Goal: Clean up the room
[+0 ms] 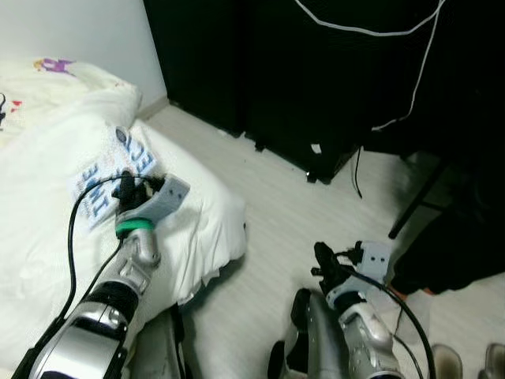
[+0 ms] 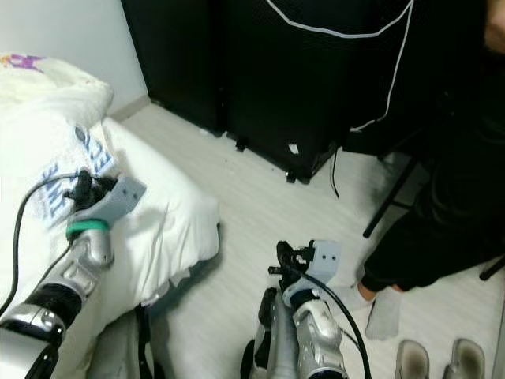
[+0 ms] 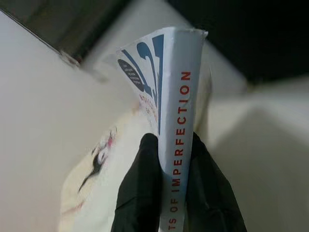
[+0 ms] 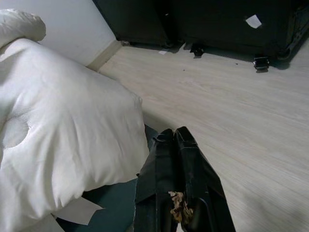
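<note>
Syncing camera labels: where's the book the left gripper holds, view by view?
Left eye view: book lies over the white duvet, left of centre, at the left gripper.
Right eye view: book at far left on the duvet.
Left wrist view: book centre, spine toward the camera, pinched between the black fingers.
Right wrist view: book not in it.
Shared landmark: the duvet.

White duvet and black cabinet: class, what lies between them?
Bare pale wood floor separates the white duvet from the black cabinet, in both eye views; the right wrist view shows the same stretch.
</note>
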Motion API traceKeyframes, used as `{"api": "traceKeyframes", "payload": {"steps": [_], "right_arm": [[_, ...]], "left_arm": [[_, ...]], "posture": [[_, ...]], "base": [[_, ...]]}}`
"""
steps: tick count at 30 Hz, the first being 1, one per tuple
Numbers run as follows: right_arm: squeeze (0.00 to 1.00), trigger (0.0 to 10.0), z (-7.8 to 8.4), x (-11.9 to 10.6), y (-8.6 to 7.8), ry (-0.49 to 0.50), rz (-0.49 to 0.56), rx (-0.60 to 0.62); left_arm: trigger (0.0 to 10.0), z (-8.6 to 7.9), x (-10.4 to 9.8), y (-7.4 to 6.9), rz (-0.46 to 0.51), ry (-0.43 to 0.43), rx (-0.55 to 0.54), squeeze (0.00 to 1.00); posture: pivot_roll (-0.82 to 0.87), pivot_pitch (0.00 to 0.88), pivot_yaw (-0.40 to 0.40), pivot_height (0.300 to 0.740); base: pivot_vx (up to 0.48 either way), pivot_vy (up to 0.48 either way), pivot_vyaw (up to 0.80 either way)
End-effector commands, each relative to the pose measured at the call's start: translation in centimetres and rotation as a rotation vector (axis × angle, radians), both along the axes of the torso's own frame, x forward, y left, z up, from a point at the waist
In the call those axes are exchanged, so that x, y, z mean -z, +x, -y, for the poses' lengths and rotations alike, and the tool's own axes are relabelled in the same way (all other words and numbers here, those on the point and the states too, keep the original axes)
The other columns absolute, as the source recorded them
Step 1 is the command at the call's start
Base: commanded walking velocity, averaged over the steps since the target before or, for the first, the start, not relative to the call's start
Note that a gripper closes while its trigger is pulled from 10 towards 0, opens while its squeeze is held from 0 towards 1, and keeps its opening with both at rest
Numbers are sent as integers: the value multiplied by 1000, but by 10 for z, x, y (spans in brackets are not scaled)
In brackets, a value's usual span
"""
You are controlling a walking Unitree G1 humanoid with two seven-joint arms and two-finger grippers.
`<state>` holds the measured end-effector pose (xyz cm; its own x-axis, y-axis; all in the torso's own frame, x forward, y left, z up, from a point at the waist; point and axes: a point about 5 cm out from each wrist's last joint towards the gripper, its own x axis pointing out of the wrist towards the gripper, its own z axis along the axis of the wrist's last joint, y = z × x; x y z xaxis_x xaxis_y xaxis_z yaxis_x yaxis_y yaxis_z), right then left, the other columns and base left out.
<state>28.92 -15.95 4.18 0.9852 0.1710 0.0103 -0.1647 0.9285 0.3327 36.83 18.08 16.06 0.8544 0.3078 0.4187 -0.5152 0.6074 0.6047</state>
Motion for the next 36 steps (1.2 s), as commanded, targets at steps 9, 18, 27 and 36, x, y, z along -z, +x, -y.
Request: {"api": "traceKeyframes", "payload": {"steps": [9,18,27,36], "right_arm": [[0,10000,-11,-58,10,-22,217,-8],[0,10000,-21,-94,13,12,340,-45],[0,10000,-28,-96,1,27,338,-28],[0,10000,-33,-98,-5,26,318,-48]], "left_arm": [[10000,58,-86,-34,142,-381,646,0],[10000,89,-94,-82,-192,-718,1255,0],[10000,65,-60,-85,-200,-481,991,0],[10000,54,-68,-95,-290,-567,1023,0]], "posture": [[66,171,15,540],[71,152,-1,540],[67,140,5,559],[75,122,2,594]], "base": [[0,0,0],[0,0,0],[0,0,0],[0,0,0]]}}
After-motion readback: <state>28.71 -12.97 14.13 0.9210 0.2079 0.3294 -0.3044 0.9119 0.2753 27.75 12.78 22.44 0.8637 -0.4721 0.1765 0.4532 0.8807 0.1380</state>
